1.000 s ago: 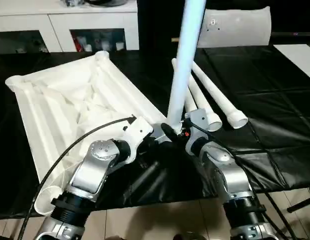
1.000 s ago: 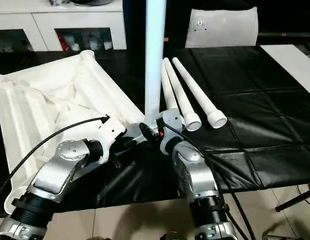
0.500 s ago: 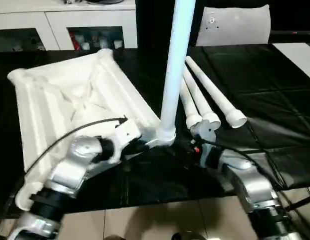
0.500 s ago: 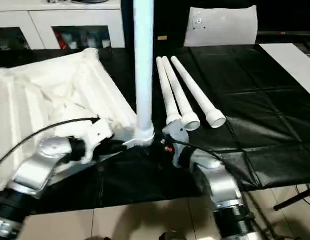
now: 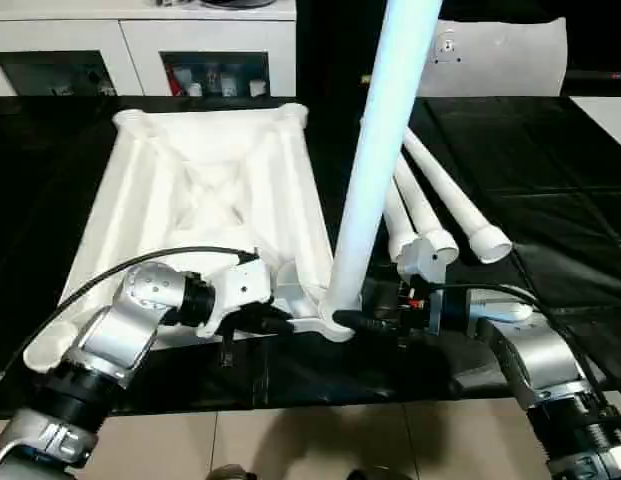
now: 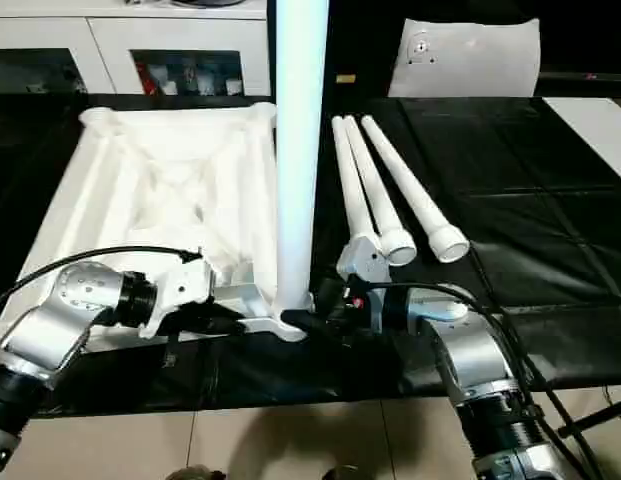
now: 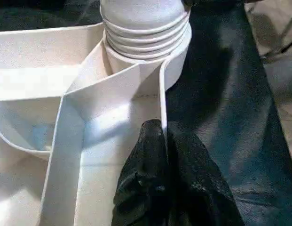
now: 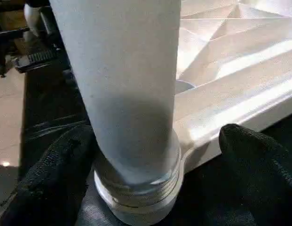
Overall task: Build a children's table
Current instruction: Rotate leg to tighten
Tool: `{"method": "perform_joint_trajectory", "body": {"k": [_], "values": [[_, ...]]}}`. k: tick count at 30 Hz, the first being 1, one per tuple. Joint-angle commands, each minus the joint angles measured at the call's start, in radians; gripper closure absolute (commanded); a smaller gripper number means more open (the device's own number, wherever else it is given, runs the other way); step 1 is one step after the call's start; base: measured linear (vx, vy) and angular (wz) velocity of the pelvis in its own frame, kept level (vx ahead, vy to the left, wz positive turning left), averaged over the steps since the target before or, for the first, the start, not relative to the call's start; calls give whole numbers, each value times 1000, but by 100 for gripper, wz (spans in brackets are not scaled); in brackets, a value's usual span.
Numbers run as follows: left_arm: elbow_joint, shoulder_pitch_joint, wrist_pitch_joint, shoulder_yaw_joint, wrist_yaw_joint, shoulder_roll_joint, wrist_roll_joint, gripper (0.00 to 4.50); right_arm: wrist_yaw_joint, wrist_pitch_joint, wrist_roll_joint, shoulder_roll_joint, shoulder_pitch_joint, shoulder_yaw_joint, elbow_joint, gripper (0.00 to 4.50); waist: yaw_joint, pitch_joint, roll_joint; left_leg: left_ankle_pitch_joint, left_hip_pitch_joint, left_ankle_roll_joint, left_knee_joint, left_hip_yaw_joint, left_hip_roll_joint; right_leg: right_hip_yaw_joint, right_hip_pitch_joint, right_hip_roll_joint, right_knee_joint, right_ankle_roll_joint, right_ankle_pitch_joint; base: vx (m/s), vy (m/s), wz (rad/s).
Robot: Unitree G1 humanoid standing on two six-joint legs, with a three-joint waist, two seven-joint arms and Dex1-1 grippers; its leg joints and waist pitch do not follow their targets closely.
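Lying upside down on the black-covered table [image 5: 550, 200], the tabletop [image 5: 205, 195] has one upright leg [image 5: 375, 170] in its near corner socket [image 7: 157, 52]. My left tool [image 7: 162, 155] pinches the rim shut; my right tool [image 8: 155, 155] straddles the leg wide open, gripping nothing. I'd regrip low, keeping the leg vertical. Three spare legs [image 6: 390, 195] lie beside.

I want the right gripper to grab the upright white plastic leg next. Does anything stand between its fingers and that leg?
Nothing visible does. The right gripper is open, one black finger on each side of the upright white plastic leg near its threaded base.
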Motion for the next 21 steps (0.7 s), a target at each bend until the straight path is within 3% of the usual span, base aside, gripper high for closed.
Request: {"method": "perform_joint_trajectory", "body": {"k": [1, 4, 7, 15, 21], "values": [[30, -6, -44, -68, -80, 11, 24, 450, 78, -19, 20, -22, -32, 28, 14, 40, -3, -56, -5, -94, 0, 82, -62, -8, 46, 57, 60, -77, -65, -242, -81, 0, 0, 0], [36, -10, -52, -73, -91, 11, 25, 450, 97, -19, 21, -24, -39, 37, 21, 52, 1, -57, -5, -86, 0, 84, -60, -7, 48, 58, 59, -78, -63, -244, -63, 0, 0, 0], [47, -16, -63, -81, -101, 11, 26, 450, 115, -27, 14, -28, -50, 54, 37, 92, 5, -58, -7, -67, 0, 89, -60, -7, 48, 57, 59, -76, -58, -252, -36, 0, 0, 0], [73, -28, -93, -91, -112, 9, 32, 450, 143, -50, -13, -18, -79, 81, 82, 167, 8, -59, -9, -65, 1, 85, -59, -6, 48, 56, 59, -77, -57, -253, -35, 0, 0, 0], [91, -33, -107, -88, -117, 8, 35, 450, 157, -56, -17, -18, -81, 93, 91, 193, 9, -57, -9, -85, 1, 75, -60, -6, 49, 57, 58, -78, -61, -245, -74, 0, 0, 0]]}}
